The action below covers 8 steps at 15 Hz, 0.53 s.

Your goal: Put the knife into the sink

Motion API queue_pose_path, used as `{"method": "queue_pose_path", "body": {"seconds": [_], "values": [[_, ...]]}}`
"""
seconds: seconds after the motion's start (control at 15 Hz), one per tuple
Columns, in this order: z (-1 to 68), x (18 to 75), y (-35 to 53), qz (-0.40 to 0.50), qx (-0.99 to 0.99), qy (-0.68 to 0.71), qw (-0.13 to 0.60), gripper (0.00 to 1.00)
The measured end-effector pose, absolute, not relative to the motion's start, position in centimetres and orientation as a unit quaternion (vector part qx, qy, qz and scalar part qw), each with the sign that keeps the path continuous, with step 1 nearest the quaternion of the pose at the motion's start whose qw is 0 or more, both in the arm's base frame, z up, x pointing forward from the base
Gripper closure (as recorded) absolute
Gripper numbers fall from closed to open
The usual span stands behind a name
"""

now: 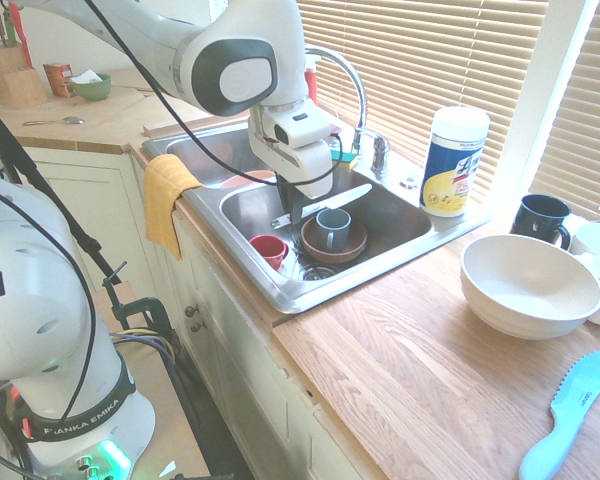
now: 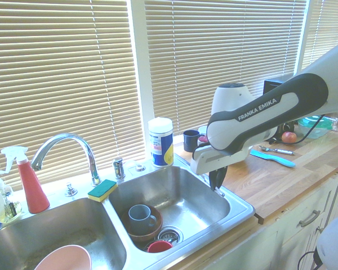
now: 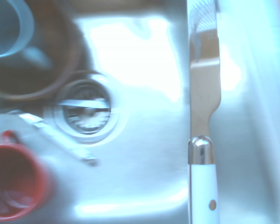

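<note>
Pinched in the gripper by its white handle, the knife is held level above the right basin of the stainless-steel sink, fingers pressed tight. A release from this height is judged risky: the slim, smooth metal blade could clatter onto the grey mug in its brown bowl, or skid across the glossy steel.

Home kitchen: steel sink, wooden counter, seemingly cupboards.
</note>
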<state>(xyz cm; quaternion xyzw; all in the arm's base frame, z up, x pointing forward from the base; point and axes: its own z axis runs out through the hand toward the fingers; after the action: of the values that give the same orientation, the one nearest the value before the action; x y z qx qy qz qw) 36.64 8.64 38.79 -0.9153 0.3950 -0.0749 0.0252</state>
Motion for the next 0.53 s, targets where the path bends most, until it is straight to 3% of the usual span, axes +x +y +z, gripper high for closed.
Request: {"method": "queue_pose_path", "body": {"seconds": [0.53], "values": [[31.1,43.4,14.7,-0.090,-0.920,0.380,0.023,1.00]]}}
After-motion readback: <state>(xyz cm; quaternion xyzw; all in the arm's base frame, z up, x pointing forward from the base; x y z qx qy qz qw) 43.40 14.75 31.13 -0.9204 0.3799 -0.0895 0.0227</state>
